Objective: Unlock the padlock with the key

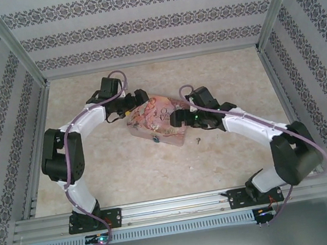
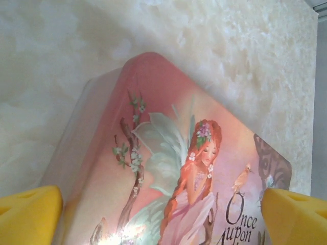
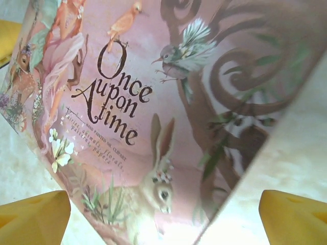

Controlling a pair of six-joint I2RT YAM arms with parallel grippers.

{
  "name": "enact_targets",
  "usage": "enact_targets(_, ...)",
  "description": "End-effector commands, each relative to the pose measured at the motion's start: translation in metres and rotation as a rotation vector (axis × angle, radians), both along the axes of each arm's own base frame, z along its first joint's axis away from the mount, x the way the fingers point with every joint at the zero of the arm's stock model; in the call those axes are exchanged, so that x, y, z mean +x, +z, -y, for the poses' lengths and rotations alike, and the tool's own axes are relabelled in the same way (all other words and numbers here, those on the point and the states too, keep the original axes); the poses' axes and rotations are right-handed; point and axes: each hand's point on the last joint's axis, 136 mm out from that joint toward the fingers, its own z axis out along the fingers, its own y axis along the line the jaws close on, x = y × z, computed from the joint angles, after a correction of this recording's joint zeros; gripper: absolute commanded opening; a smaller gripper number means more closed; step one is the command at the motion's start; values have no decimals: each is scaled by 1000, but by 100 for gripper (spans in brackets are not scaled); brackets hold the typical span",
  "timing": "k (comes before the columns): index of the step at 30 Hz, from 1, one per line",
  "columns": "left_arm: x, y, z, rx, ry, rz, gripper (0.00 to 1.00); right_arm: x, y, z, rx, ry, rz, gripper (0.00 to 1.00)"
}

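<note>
A pale marbled table point(image 1: 127, 171) sits inside three walls point(image 1: 136, 25) papered in dark floral bands, with one aluminium rail point(image 1: 176, 205) along its near edge carrying the bases of two arms. One pink illustrated tin point(image 1: 157, 120) lies near the middle of the table, turned at an angle, its lid lettered "Once upon a time". The left arm point(image 1: 64, 156) curves in from the left and the right arm point(image 1: 256, 127) from the right, so the tin lies between their two grippers. The left gripper point(image 2: 161, 219) hangs over the fairy end of the lid with its jaws spread wide. Its two yellow fingertips point(image 2: 28, 214) sit at the bottom corners of the left wrist view, holding nothing. The right gripper point(image 3: 163, 219) is spread just as wide over the rabbit and bird end, where the lid's edge meets the table. Its two yellow pads point(image 3: 33, 219) are likewise empty, making four pads in all. One dark speck, apparently the key point(image 1: 197, 141), lies on the bare table just to the right of the tin's near right corner and close under the right gripper. One tiny bluish spot at the tin's near edge may be the padlock point(image 1: 155, 139), though it is too small to tell.
</note>
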Motion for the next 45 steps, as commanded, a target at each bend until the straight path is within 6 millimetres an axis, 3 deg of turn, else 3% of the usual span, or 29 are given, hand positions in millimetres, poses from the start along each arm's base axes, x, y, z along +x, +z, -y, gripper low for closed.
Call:
enact_targets(1,-7,31,-8,22,-6,73,99,-14,10,35,-163,-11,24,95)
enact_targets(11,-49,60,-40,29,85,206,99,-59,3,67,-397,247,30,77)
enact_targets(14,-64,62,-49,18,127,225,99,-61,-4,72,-474,342,31,73)
enact_targets(22,-94,60,-73,54,206,232,99,-55,-33,56,-506,562,-14,61)
enact_targets(28,-96,60,-80,67,227,228,99,-46,-50,45,-473,651,-10,55)
enact_targets(45,-91,66,-83,105,218,222,99,-32,-86,45,-482,683,-108,39)
